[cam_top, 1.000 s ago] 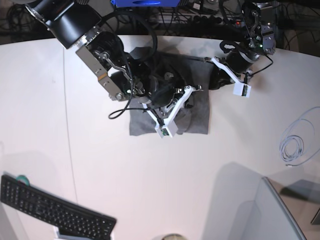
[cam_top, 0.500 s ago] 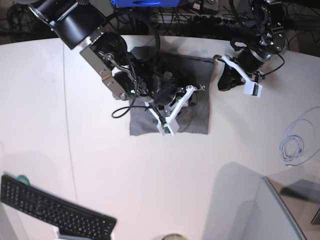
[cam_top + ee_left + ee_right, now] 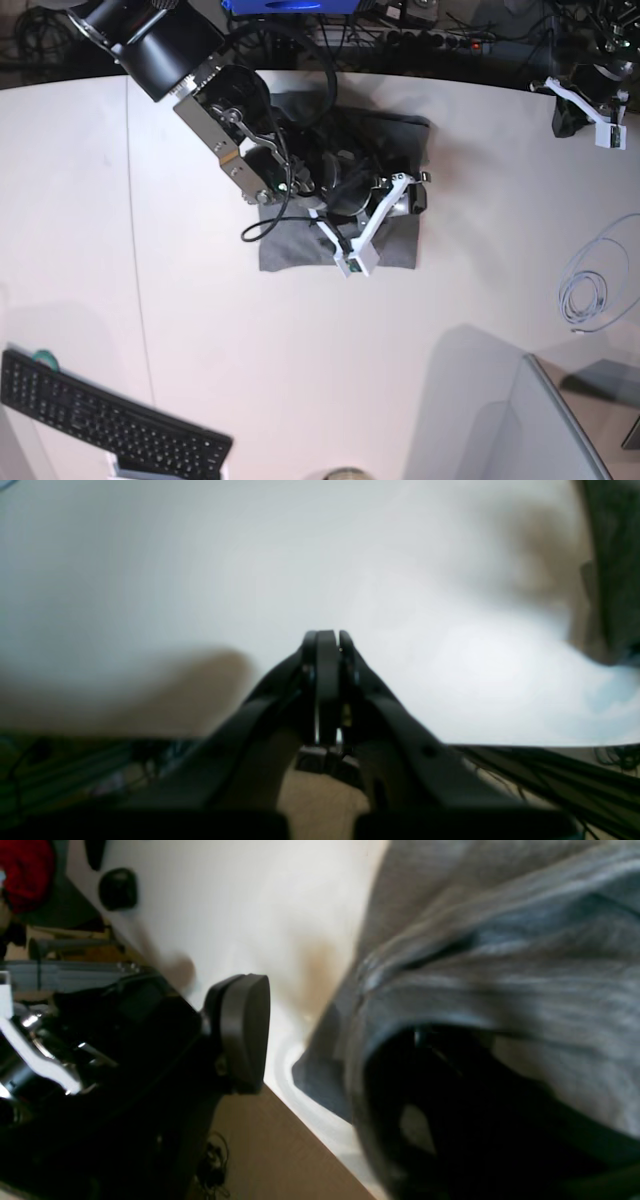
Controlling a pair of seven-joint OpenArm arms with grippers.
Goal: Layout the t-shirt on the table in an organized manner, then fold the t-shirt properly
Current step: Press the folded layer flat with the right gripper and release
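Broadly, the wide smooth white table (image 3: 300, 380) carries the heather-grey knit t-shirt (image 3: 295, 250), folded into a compact rectangle near the far edge. Over it sits the right gripper (image 3: 305, 1040), its black fingers spread apart, with a grey fold draped over one finger; whether cloth is actually pinched is hard to tell through the blur. Well apart, at the table's far corner, the left gripper (image 3: 327, 642) is pressed together on nothing.

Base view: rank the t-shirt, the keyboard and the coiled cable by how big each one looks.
1. t-shirt, though the arm hides much of it
2. keyboard, cut off at the frame edge, so the gap from the t-shirt is unsure
3. coiled cable, clearly smallest
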